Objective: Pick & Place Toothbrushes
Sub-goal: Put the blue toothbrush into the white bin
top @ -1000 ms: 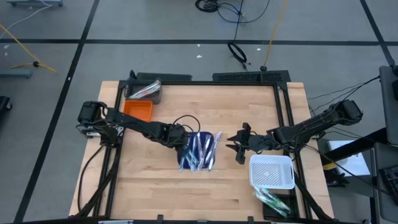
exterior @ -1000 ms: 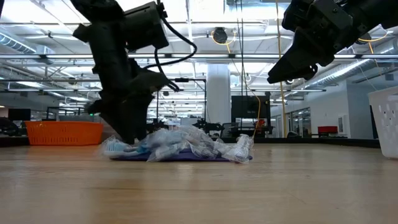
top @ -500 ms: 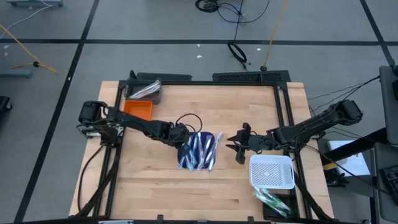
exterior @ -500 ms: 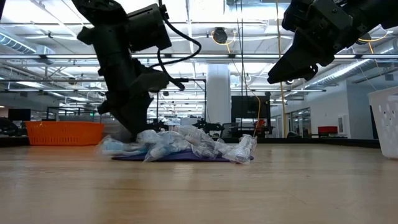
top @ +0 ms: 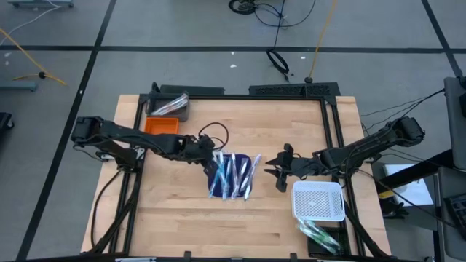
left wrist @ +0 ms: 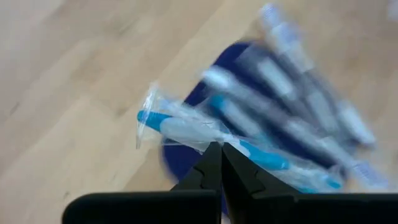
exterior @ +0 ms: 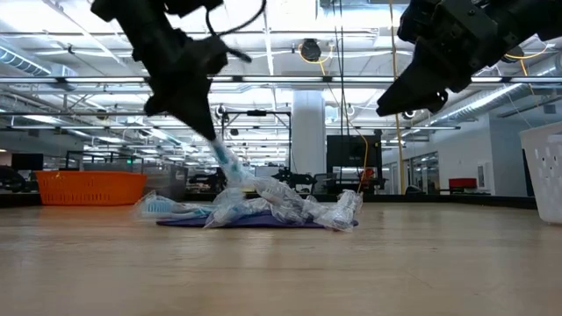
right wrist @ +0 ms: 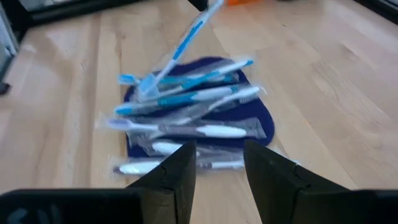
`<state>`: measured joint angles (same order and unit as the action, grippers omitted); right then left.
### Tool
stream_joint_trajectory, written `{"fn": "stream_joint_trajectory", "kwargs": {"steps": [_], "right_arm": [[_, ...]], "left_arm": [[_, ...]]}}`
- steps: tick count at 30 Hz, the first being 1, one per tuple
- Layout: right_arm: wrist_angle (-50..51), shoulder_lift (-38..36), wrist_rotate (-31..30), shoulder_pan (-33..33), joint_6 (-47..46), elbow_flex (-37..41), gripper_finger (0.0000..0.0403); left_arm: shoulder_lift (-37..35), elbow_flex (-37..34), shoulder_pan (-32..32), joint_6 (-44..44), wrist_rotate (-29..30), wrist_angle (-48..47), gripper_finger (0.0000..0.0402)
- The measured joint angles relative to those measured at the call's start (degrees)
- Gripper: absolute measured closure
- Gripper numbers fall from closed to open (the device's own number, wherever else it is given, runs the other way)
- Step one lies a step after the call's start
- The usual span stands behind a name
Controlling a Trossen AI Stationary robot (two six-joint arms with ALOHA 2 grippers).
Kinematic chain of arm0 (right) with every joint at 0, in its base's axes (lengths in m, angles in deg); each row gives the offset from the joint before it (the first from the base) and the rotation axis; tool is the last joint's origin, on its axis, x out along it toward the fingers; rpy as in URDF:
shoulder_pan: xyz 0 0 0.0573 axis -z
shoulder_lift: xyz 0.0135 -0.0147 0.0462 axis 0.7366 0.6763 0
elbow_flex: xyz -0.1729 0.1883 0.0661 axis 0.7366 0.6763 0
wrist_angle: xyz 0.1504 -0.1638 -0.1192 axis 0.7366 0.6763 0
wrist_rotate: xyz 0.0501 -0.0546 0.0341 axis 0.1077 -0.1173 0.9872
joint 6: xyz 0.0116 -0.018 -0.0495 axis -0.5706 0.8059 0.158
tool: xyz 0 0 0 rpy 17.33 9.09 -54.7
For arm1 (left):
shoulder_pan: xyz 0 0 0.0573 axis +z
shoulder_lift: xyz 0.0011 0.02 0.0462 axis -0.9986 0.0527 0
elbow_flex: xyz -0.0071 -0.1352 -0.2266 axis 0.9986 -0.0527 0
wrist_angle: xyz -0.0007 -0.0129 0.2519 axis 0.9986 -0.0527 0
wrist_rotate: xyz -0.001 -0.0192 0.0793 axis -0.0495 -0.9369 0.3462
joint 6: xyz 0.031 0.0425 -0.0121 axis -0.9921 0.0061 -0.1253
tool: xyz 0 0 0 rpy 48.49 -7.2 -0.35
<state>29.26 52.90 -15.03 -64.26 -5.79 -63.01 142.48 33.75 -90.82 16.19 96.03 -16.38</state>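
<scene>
A heap of wrapped toothbrushes [top: 233,176] in blue and white lies on a dark blue mat [right wrist: 256,118] at the middle of the table. My left gripper [left wrist: 217,148] is above the heap's left edge, shut on one blue-and-white toothbrush [right wrist: 189,34] in a clear wrapper. In the low view this toothbrush [exterior: 230,167] slants down from the fingers to the heap. My right gripper [right wrist: 217,163] is open and holds nothing. It hangs above the table to the right of the heap [top: 279,175]. My left gripper pinches the wrapped toothbrush partway along its length [left wrist: 214,138] between its two fingertips, which lie across it. The fingers slant down from the table's left. The toothbrush hangs tilted, its lower end [exterior: 242,183] at the top of the heap.
An orange tray [top: 162,128] and a dark bin [top: 169,107] holding wrapped items stand at the far left. A white basket [top: 317,201] stands near the right edge, and green packets [top: 320,234] lie in front of it. Bare wood lies around the mat.
My left gripper has risen from the left edge of the heap, drawn back toward the table's left and rolled somewhat. One toothbrush has come up with it and now slants, its upper part lifted and its lower end still at the heap.
</scene>
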Motion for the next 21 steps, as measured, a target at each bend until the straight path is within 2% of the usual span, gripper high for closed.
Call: {"fn": "stream_joint_trajectory", "kwargs": {"steps": [8, 15, 21], "right_arm": [[-10.21, 0.02, 2.99, 0.91, 5.29, 0.00, 0.0277], [-15.06, 1.59, 6.51, 4.62, 5.48, 0.00, 0.0277], [-25.18, 7.86, 14.54, 8.59, 5.49, 0.00, 0.0277]], "left_arm": [[-0.34, 0.07, -1.58, -8.25, -0.05, 11.45, 0.0401], [-0.79, 0.06, -2.28, -14.50, -0.10, 19.56, 0.0401], [-0.79, 0.02, -2.24, -18.16, -0.08, 23.93, 0.0401]]}}
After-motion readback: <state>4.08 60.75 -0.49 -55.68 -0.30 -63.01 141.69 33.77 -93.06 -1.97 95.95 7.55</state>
